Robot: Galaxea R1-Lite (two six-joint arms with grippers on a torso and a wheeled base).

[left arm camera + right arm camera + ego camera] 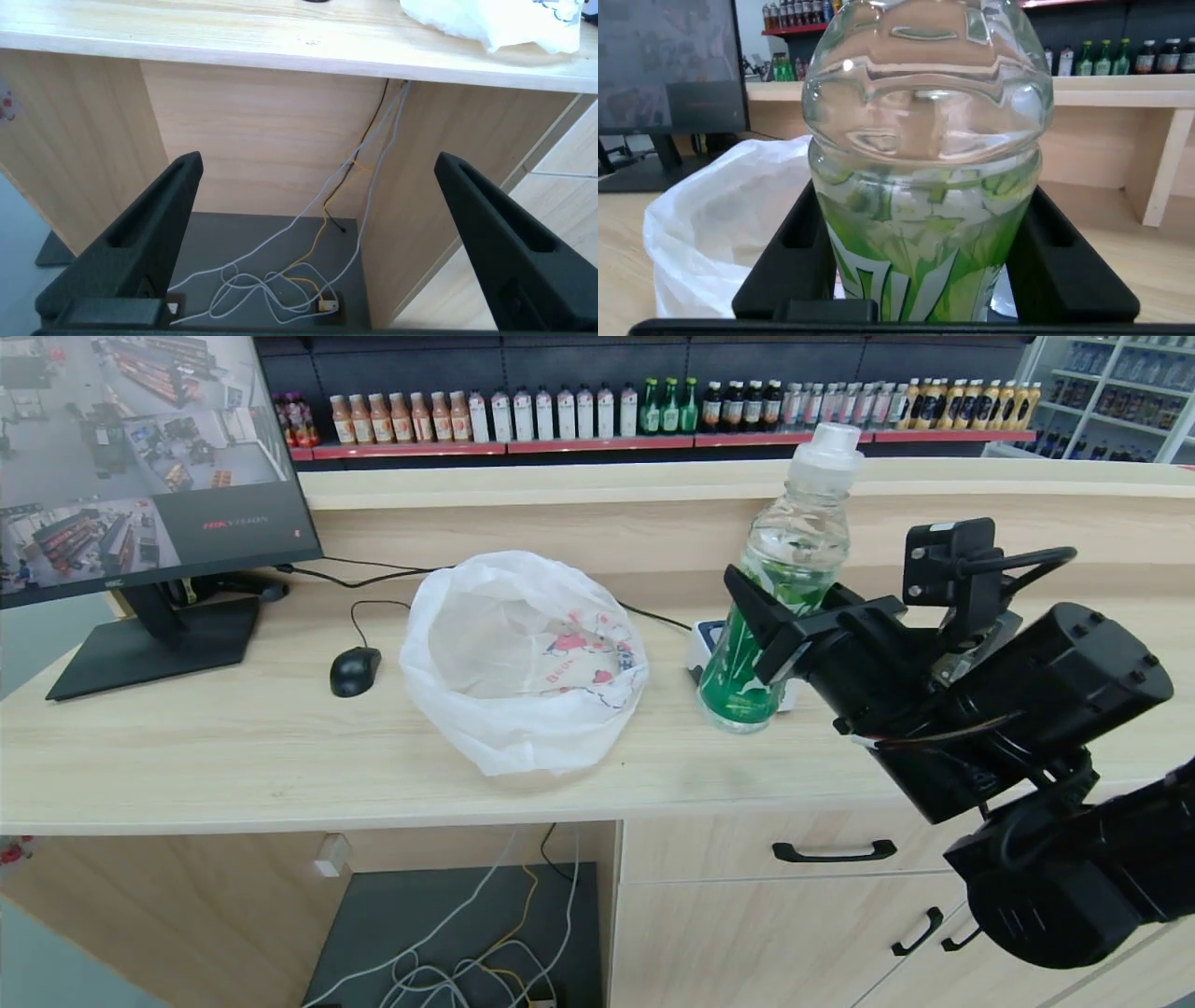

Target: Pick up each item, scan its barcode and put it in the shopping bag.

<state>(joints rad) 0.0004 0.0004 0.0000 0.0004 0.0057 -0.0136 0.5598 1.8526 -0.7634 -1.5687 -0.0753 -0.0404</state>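
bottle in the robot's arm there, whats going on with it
The right end effector is shut on a bottle with a green label, holding it upright in front of a small white box, probably the scanner, on the counter. The open bag sits just to the robot's left of it, and the bottle has not gone in yet. The left end effector hangs open in front of the counter edge, facing the cables underneath, holding nothing.

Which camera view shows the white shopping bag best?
The head view: the whole shopping bag sits open on the counter, left of the bottle held in the right gripper. The right wrist view shows part of it behind the bottle; the left wrist view catches a bit of its edge on the counter.
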